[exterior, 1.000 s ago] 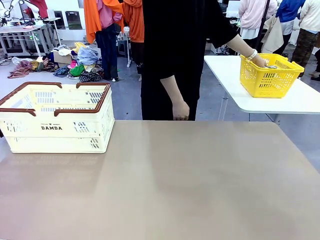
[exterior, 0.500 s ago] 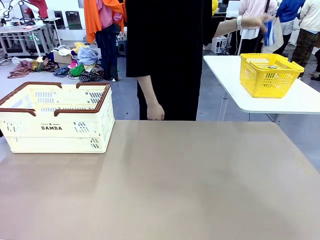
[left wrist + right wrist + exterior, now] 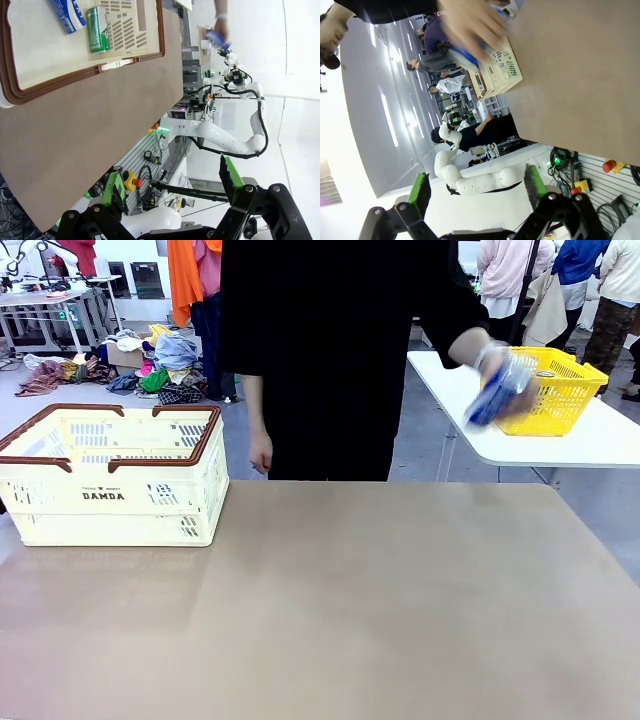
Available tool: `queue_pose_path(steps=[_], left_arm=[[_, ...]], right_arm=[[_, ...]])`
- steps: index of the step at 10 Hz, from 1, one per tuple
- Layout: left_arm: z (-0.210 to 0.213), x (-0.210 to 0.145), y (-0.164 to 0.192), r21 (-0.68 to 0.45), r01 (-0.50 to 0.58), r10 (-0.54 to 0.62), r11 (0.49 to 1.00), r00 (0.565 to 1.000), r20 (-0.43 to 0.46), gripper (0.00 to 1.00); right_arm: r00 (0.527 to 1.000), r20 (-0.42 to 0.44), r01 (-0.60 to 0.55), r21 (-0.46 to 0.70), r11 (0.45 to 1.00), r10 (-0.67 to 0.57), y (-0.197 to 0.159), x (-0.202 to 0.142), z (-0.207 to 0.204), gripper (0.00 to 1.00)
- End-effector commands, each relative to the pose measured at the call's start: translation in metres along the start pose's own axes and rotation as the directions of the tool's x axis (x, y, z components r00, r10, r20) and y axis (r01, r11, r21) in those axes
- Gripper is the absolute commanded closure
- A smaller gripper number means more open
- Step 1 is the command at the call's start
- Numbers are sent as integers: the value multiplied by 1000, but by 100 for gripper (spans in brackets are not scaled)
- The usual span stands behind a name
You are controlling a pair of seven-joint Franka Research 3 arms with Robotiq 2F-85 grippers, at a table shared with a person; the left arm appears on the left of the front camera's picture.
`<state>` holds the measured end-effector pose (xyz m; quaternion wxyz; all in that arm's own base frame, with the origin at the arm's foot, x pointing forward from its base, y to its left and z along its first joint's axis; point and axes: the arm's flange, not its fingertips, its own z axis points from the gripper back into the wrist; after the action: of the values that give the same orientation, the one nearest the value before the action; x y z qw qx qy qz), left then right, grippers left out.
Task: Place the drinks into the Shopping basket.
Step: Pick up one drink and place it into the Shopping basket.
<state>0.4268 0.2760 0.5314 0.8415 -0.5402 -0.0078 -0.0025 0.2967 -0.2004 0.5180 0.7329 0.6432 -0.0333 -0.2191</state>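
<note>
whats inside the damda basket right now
A green can and a blue can lie side by side in the Shopping basket. From the front, its wall hides them.

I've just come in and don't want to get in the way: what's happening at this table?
A person in black stands at the far side, one hand holding a blurred blue item by the yellow basket on the side table. The Shopping basket sits at the left of the brown table; a green can and a blue can lie inside it. The left tool and the right tool are both open and hold nothing.
</note>
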Motion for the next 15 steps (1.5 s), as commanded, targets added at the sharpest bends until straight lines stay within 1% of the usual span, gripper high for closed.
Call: queue_pose_path(steps=[1, 13, 14, 15], left_arm=[[-4, -5, -1, -4, -10, 10, 1000, 1000, -1, 0], [-4, -5, -1, -4, -10, 10, 1000, 1000, -1, 0], [0, 0, 0, 0, 0, 0, 1000, 1000, 0, 0], [-11, 2, -34, 39, 33, -31, 999, 997, -69, 0]], right_arm=[[1000, -4, 6, 15, 1000, -6, 5, -1, 1, 0], [1000, -4, 6, 15, 1000, -6, 5, -1, 1, 0], [1000, -4, 6, 15, 1000, -6, 5, -1, 1, 0], [1000, -4, 6, 15, 1000, -6, 5, -1, 1, 0]])
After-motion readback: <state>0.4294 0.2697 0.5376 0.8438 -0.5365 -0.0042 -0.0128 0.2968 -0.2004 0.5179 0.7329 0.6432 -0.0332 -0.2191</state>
